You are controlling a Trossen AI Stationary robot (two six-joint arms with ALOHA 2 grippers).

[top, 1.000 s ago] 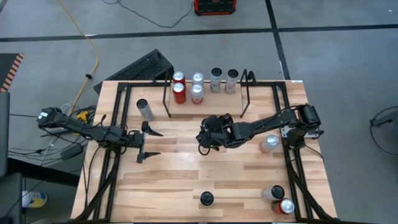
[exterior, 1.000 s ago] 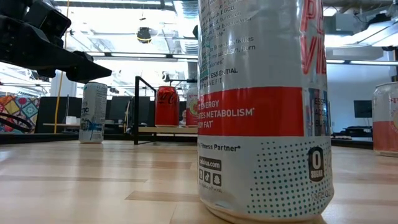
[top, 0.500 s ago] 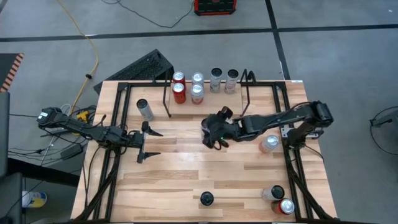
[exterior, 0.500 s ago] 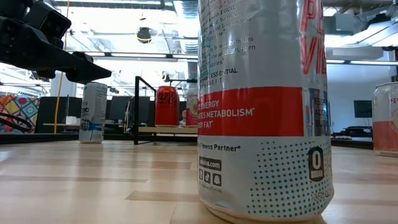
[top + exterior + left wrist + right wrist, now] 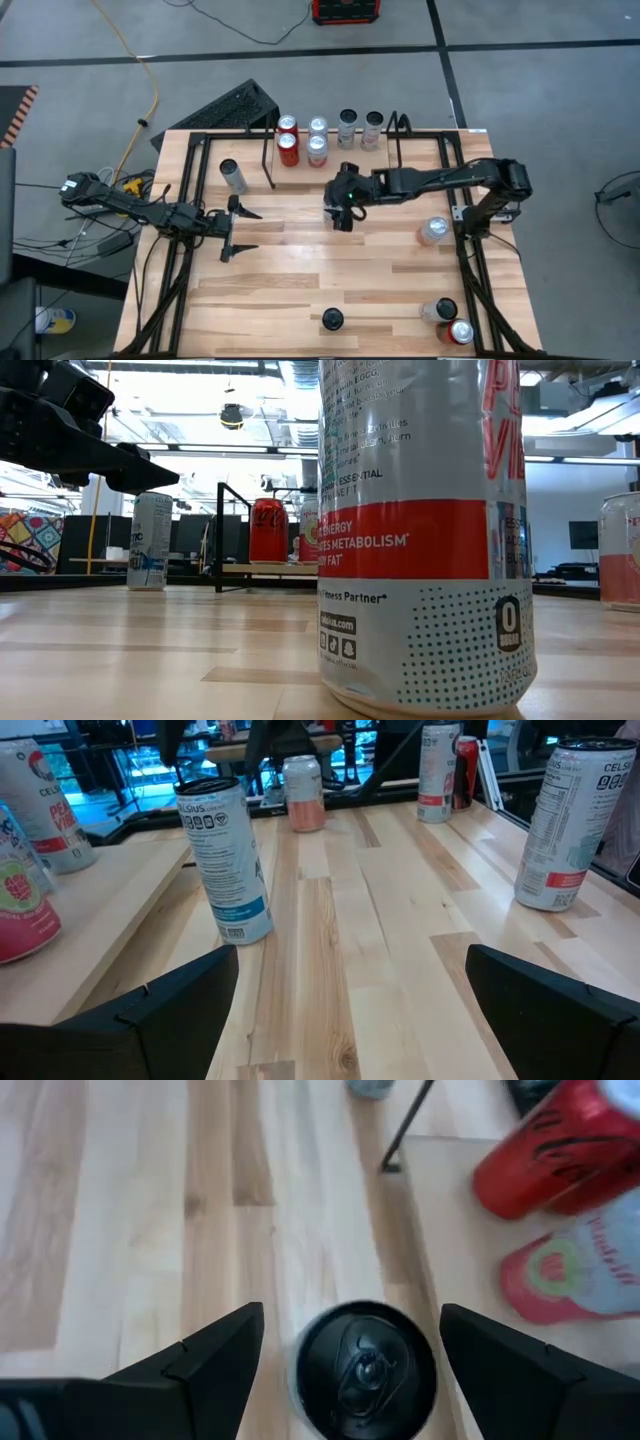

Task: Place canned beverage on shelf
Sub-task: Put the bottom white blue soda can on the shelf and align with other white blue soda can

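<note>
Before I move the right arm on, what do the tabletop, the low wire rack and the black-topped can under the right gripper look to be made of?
The tabletop looks like pale wood planks with visible grain, satin finish. The low black wire rack seems thin metal rod, dark coated. The black-topped can, between the open right gripper fingers, looks like aluminium with a matte black lid and pull tab; its body is white with a blue band.
</note>
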